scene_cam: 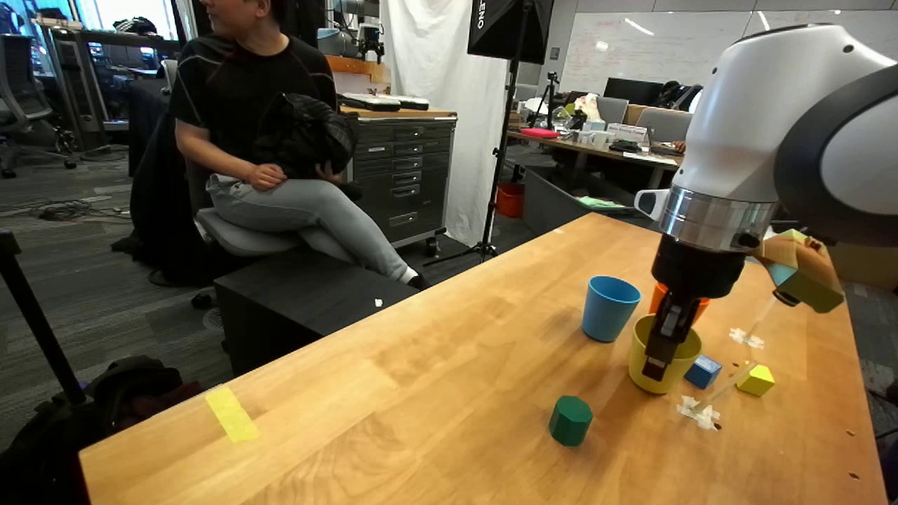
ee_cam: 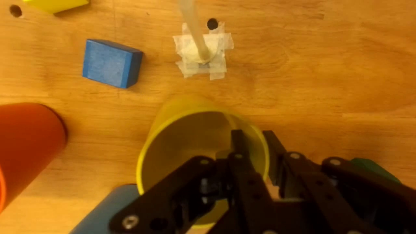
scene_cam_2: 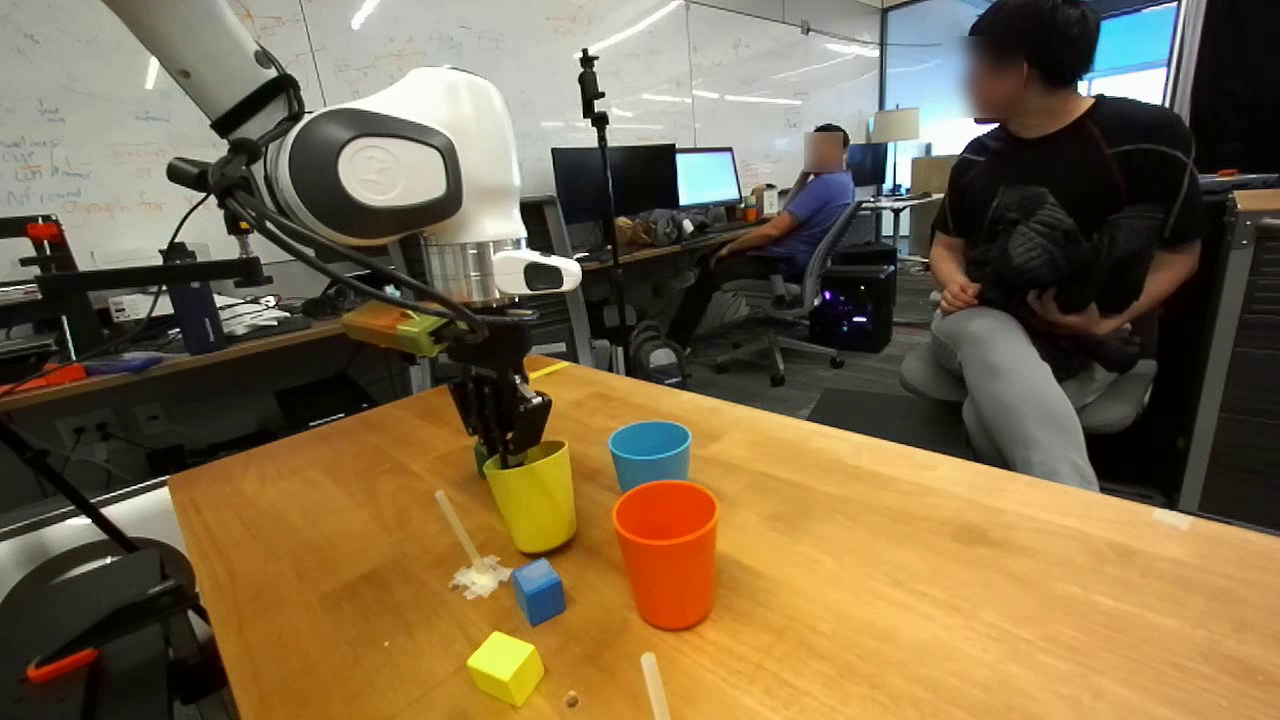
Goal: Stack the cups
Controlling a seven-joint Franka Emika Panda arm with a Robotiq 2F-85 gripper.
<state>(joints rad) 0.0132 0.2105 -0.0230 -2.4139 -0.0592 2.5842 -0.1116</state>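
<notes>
Gripper point(ee_cam: 254, 134) astride rim of yellow cup point(scene_cam_2: 537, 505), pinching unclear, wrist view alone showing 1 fingertip point(ee_cam: 239, 139) inside

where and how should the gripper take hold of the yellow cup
Likely best: take the yellow cup from above, by the rim wall on the side facing the green block. Its mouth faces up and the wall looks thin, so the gripper can straddle it, one finger inside and one outside, as in the wrist view, opposite the orange-red cup.
</notes>
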